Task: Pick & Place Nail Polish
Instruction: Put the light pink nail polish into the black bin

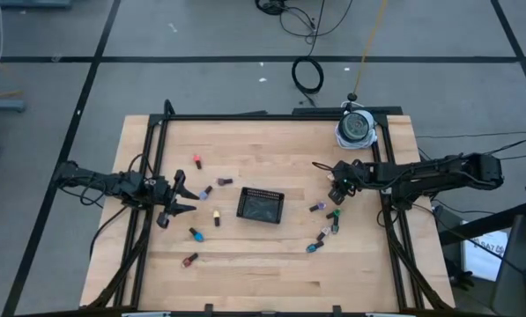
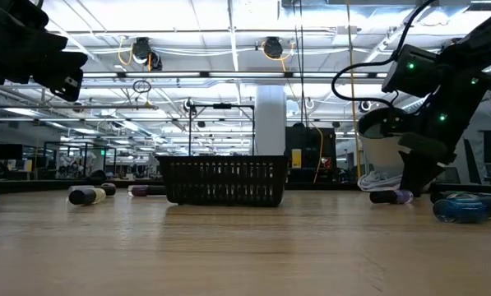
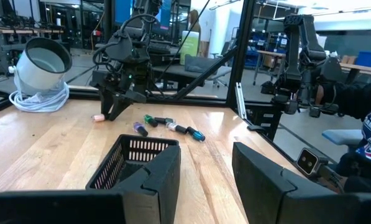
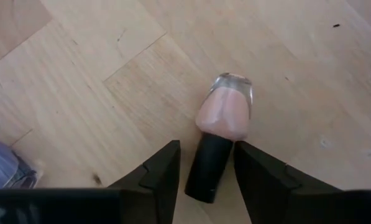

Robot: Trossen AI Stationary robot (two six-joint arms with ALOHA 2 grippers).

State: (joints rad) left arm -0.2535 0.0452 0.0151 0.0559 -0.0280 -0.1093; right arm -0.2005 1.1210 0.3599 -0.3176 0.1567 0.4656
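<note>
Wooden tabletop (image 1: 271, 255) under bright workshop lights: a pink nail polish bottle (image 4: 225, 115) lies on its side on the planks, its dark cap (image 4: 209, 167) between the two fingers of the right gripper (image 4: 207, 171). The fingers flank the cap closely, but whether they press it or stand just clear cannot be told; the bottle rests on the wood, not lifted. Just beside this gripper, toward the table's near edge, a purple bottle (image 1: 316, 208) lies flat, and beyond it a loose cluster of green and teal bottles (image 1: 324, 233) trails away. A small black mesh tray (image 1: 261, 205) sits at the table's centre, well apart from the right gripper. Past the tray, the left gripper (image 1: 181, 195) hovers above the wood with its fingers parted and nothing between them, scattered bottles (image 1: 205, 216) lying around it. A white coiled cable reel (image 1: 356, 128) stands near the far edge behind the right arm.
</note>
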